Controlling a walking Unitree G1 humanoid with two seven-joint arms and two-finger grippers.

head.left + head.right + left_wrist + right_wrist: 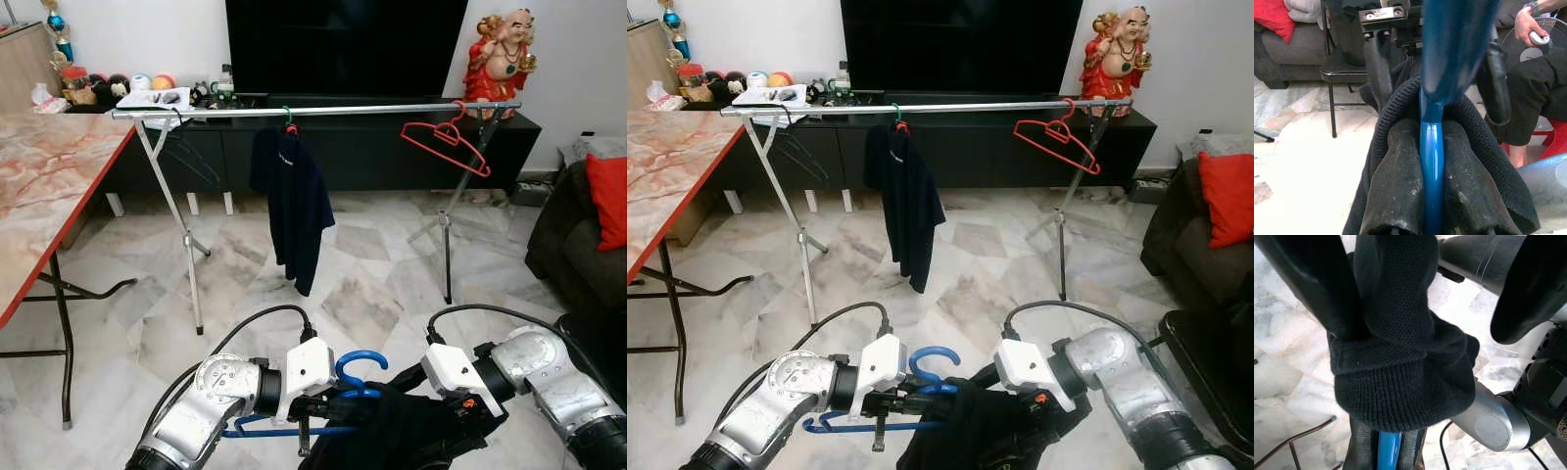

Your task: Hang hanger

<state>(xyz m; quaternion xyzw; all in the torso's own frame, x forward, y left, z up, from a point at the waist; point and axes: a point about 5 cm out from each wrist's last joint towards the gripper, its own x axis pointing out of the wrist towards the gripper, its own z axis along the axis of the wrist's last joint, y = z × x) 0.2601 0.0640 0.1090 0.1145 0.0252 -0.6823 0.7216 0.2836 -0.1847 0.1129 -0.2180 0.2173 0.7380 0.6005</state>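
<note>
left gripper (pixel 328 406) pinches the neck of a blue hanger (pixel 358 370), its two black fingers (pixel 1396 196) pressed against either side of the blue plastic, with a black knit garment (pixel 411 436) bunched around them. just beside it, the right gripper (pixel 446 421) sits buried in the same dark fabric; one finger (pixel 1308 284) presses against the cloth while the other stands apart from it, so whether it grips the cloth cannot be told. the hanger's hook curls upward between the two silver wrists. well ahead of both grippers, across the marble floor (pixel 372 284), stands a metal clothes rail (pixel 313 111) carrying a navy shirt (pixel 292 201) on a green hanger, a red hanger (pixel 446 142), and a thin dark wire hanger near its left end.
</note>
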